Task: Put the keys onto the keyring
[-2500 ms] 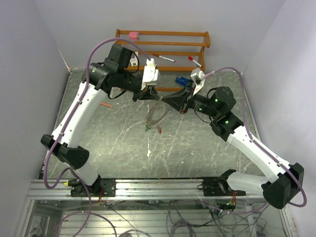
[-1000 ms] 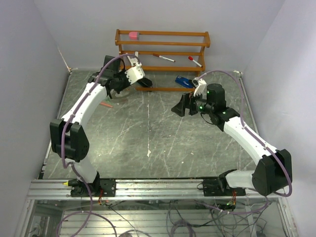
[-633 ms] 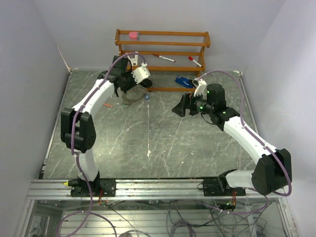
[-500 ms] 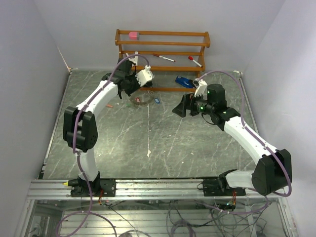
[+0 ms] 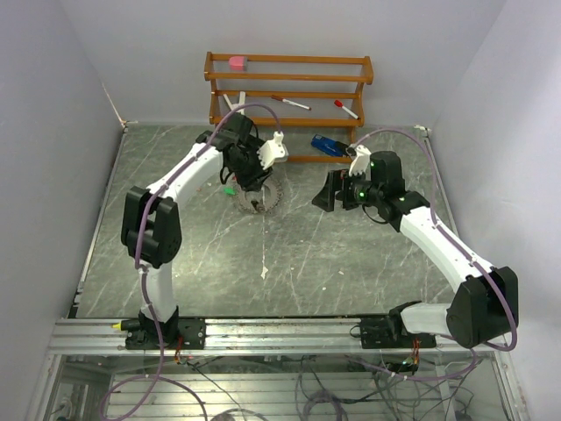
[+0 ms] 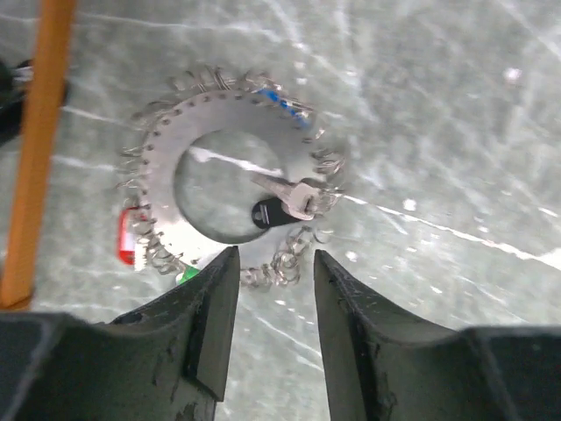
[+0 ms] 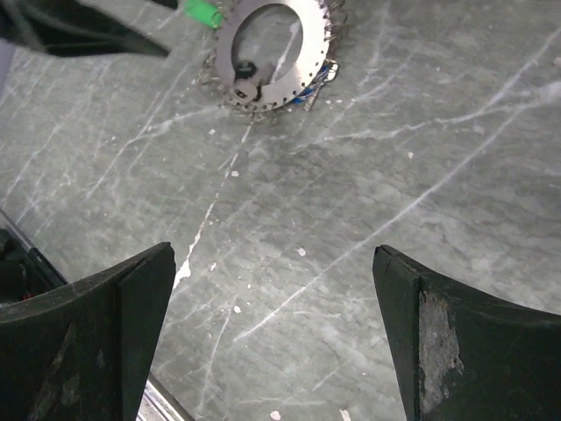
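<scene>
The keyring (image 6: 165, 167) is a flat grey ring fringed with small wire loops, lying on the table (image 5: 289, 246). Keys hang on its rim: a black-tagged key (image 6: 279, 209) lies across the hole, with a red tag (image 6: 127, 246), a blue tag (image 6: 282, 101) and a green tag (image 6: 188, 275) at the edge. My left gripper (image 6: 274, 260) hovers open just above the ring's near rim, holding nothing. The top view shows the keyring (image 5: 260, 200) under the left gripper (image 5: 256, 180). My right gripper (image 5: 326, 191) stands wide open to the right of it, with the keyring (image 7: 263, 92) far ahead of its empty jaws (image 7: 273, 254).
A wooden rack (image 5: 289, 88) stands at the back wall, with two red-capped pens (image 5: 289, 103) and a pink block (image 5: 237, 62) on it. Its orange rail (image 6: 39, 149) runs close to the ring's left. A blue object (image 5: 324, 145) lies by the rack's foot.
My left arm swung from the rack toward the table's middle with the keyring, and its jaws opened, leaving the ring flat on the table. The right arm drew back from the left one and opened its jaws wide.
</scene>
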